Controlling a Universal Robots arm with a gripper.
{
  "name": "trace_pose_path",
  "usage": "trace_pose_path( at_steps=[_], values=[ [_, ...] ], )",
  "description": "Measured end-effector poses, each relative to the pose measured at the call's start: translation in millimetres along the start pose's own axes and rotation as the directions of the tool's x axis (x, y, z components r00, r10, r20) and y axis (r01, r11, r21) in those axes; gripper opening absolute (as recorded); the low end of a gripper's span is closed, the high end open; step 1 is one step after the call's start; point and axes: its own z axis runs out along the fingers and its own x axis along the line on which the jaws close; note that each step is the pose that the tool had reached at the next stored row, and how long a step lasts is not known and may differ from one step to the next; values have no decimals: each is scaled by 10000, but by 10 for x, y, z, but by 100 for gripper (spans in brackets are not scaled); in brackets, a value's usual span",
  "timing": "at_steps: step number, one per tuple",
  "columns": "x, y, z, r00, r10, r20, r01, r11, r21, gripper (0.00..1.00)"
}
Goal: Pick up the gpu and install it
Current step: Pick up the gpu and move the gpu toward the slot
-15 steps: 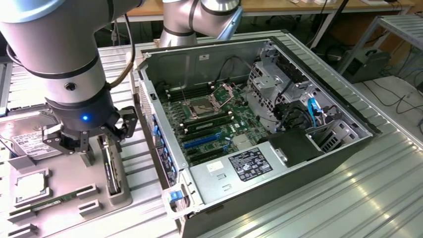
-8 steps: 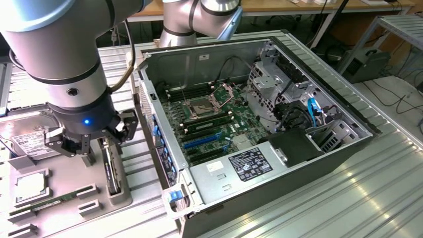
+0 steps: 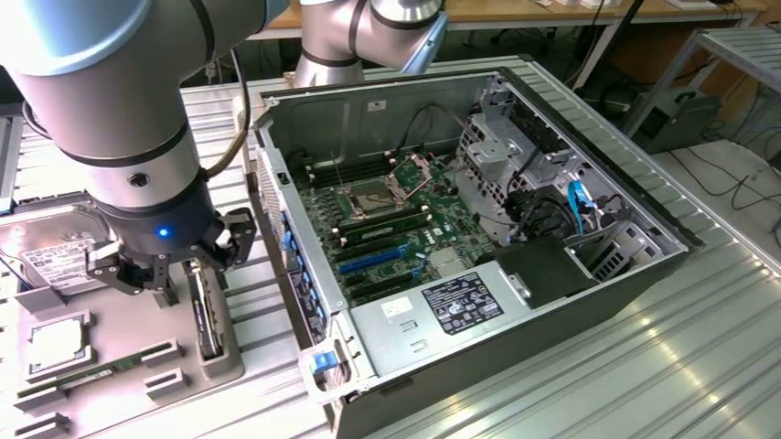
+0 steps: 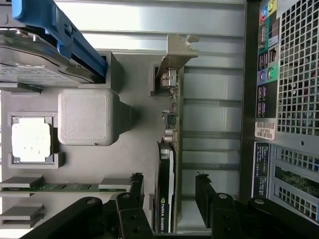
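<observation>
The pick-up step is in hand, and nothing is gripped yet. The claw hangs spread wide, empty, right over the gpu. The card stands on its long edge in a slot of the grey holder on the desk, directly under the claw. In the wrist view the fingers stand one on each side of the gpu, well clear of both faces. Whether the tips have dropped below the card's top edge I cannot tell. The open computer case lies beside the claw, toward the exterior view's right, with its board bare. The hard drive rests on the claw's other side.

By my judgement, a sound grip calls for the claw centred across the thin card, low enough to catch its body. The squeeze should land on the flat faces, without tilting it in the slot.
</observation>
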Motion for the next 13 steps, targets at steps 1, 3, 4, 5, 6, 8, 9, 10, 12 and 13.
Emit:
trace_pose_path(
  at_steps=[1, 3, 4, 5, 6, 8, 9, 10, 12, 13],
  values=[
    [0, -1, 11, 10000, 0, 0, 0, 10000, -1, 54],
    [0, -1, 27, 10000, -1, 0, 1, 10000, 0, 54],
    [0, -2, 34, 10000, 0, 0, 0, 10000, 0, 54],
    [1, -2, 39, 10000, 0, 0, 0, 10000, 0, 54],
    [1, -4, 41, 10000, 0, -2, 0, 10000, 1, 54],
    [1, -17, 47, 10000, -2, 0, 2, 10000, 0, 54],
    [1, -23, 50, 10000, 0, 0, 0, 10000, 0, 54],
    [1, -27, 54, 10000, 0, 1, 0, 10000, -1, 54],
    [2, -28, 59, 10000, 14, -1, -14, 10000, 1, 54],
    [2, -28, 61, 10000, 23, -1, -23, 10000, 2, 54]
  ],
)
